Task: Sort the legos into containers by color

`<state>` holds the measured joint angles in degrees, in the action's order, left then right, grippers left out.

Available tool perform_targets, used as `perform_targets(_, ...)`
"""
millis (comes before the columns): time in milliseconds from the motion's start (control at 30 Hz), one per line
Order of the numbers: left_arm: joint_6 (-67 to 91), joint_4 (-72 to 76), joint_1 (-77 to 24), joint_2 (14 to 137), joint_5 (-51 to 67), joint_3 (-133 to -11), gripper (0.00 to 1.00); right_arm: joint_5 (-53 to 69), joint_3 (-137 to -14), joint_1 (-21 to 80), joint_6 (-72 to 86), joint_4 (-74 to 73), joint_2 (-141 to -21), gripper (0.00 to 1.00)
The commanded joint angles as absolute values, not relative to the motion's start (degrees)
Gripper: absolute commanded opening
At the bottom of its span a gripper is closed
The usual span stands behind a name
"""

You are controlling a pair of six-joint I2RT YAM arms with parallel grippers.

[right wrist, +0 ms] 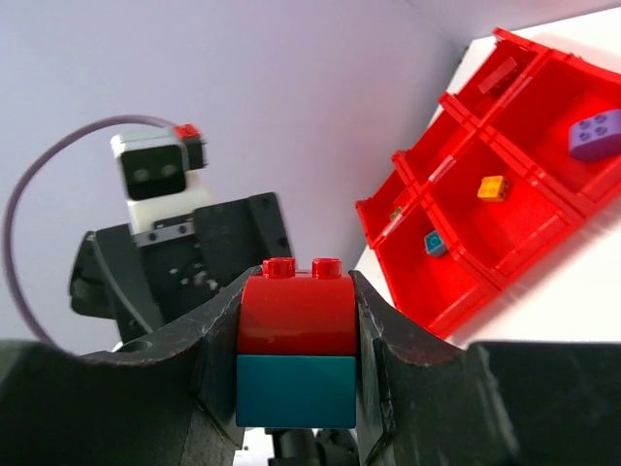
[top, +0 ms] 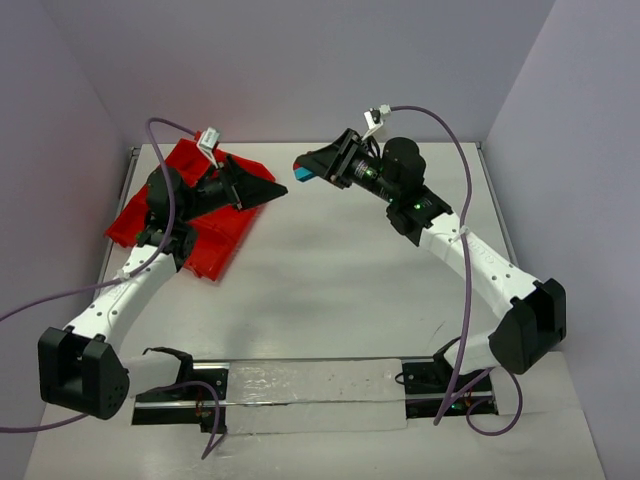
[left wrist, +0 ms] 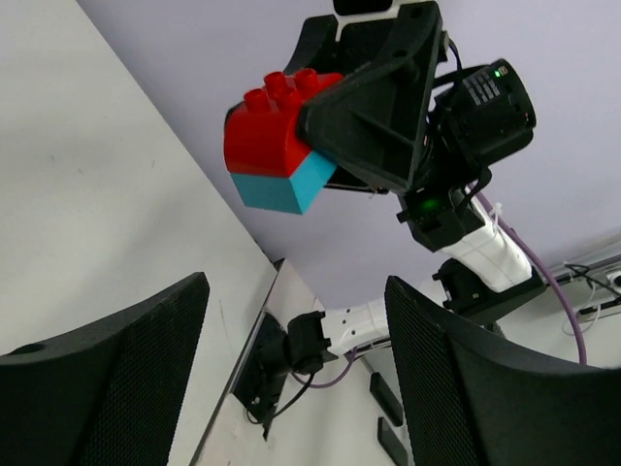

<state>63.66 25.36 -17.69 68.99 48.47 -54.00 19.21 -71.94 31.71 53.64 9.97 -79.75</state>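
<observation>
1. Two bricks sit nearest the right wrist camera: a red brick (right wrist: pixel 296 311) pressed onto a cyan brick (right wrist: pixel 296 390). This stack (top: pixel 303 173) is pinched across its sides by the right gripper (right wrist: pixel 296 335), with the fingers closed over the seam and the studs up in that view.
2. Stack is held in the air over the table (top: pixel 330 280), well clear of the surface. Judged reason: two joined colours cannot go into one compartment, so the pair is held out for splitting.
3. Next out is the left gripper (left wrist: pixel 296 379), jaws spread wide with nothing between them. It faces the stack head-on but apart from it; the top view shows a gap. From its wrist camera, a good part of both bricks sticks out past the right fingers, which leaves room for a second grip.
4. Farther off is the red tray (right wrist: pixel 437 291) at the table's far left. The left arm (top: pixel 130 290) reaches over it and hides much of it from above.
5. Tray contents, right wrist view: purple brick (right wrist: pixel 594 134) alone in one compartment, yellow brick (right wrist: pixel 493 187) in another, small cyan brick (right wrist: pixel 435 243) in a third. A speck in a fourth is too small to name.
6. Judgement: sorting is partly done. The next move needs the left jaws on one colour only. Gripping across the seam would not separate the bricks, and a freed half could pop loose and drop.
</observation>
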Motion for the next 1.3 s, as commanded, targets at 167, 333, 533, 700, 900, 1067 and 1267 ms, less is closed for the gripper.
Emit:
perform_targets(167,69.6,37.3,-19.0,73.5,44.4,-56.3,0.83,18.3,-74.0,33.1,54.2,16.7,-80.1,0.00)
perform_targets(333,70.6,39.0,-19.8,75.5,43.9,-56.7,0.82,19.4,-74.0,33.1,54.2,17.5,-80.2,0.00)
perform_targets(533,72.2,43.8,-20.7,77.5,43.3,-57.4,0.82,21.7,-74.5,33.1,55.4,18.9,-81.4,0.00)
perform_targets(700,75.0,48.3,-20.9,78.9,43.7,-57.7,0.79,22.4,-75.1,33.1,55.5,19.2,-82.2,0.00)
perform_targets(900,77.0,51.1,-21.3,80.3,44.8,-58.1,0.70,22.8,-75.1,33.2,55.8,19.5,-82.7,0.00)
perform_targets(1067,77.7,52.3,-21.8,81.4,45.5,-58.4,0.59,22.9,-75.7,33.1,55.6,19.5,-83.1,0.00)
perform_targets(1267,78.7,53.6,-21.9,81.8,45.2,-57.9,0.34,23.1,-75.5,33.1,55.8,19.8,-83.3,0.00)
